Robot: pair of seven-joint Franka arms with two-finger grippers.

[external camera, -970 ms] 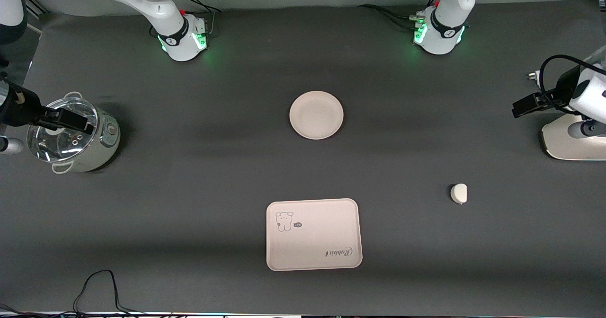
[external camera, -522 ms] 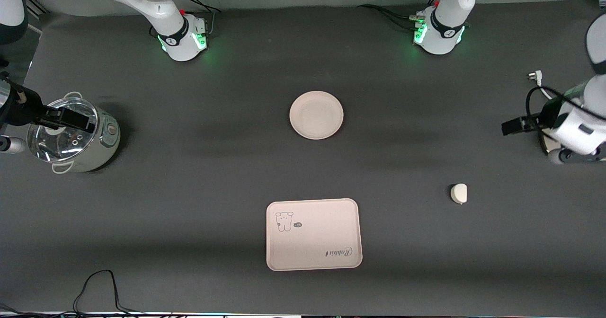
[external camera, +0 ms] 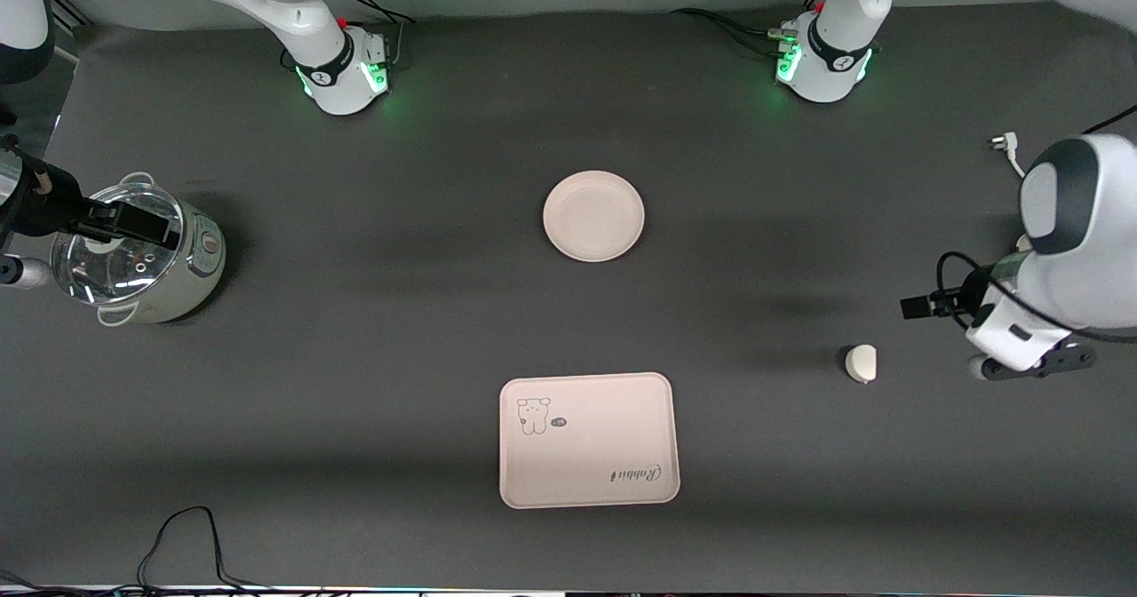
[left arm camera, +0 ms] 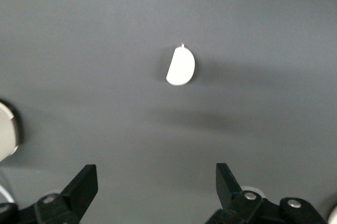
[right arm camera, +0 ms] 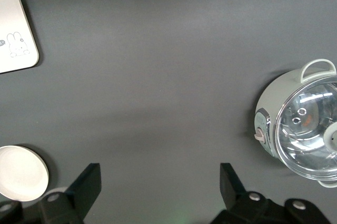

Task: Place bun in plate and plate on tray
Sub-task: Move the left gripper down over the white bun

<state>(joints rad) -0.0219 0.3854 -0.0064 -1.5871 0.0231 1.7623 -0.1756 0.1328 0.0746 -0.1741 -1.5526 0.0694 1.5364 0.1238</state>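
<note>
Front view: nothing of the task is done yet. The bun [external camera: 861, 362] lies bare on the table toward the left arm's end, well apart from the plate [external camera: 593, 216] and the tray [external camera: 589, 440]. The plate sits empty mid-table; the tray lies nearer the camera than the plate, also empty. Left to do: grasp the bun, set it in the plate, then move the plate onto the tray. The left gripper [external camera: 1030, 366] hangs over the table just beside the bun. The right gripper [external camera: 111, 224] waits over a lidded pot [external camera: 147, 259] at the right arm's end.

Left wrist view: the bun [left arm camera: 180, 66] is a small, smooth, off-white lump, rounded on one side and flat on the other, with a tiny nib at one tip. The left gripper [left arm camera: 157, 187] has its fingers spread wide, holding nothing.

Right wrist view: the right gripper [right arm camera: 160, 190] likewise has its fingers wide apart and empty. The pot [right arm camera: 300, 129], the plate's edge [right arm camera: 21, 174] and a tray corner [right arm camera: 16, 34] show below.
</note>
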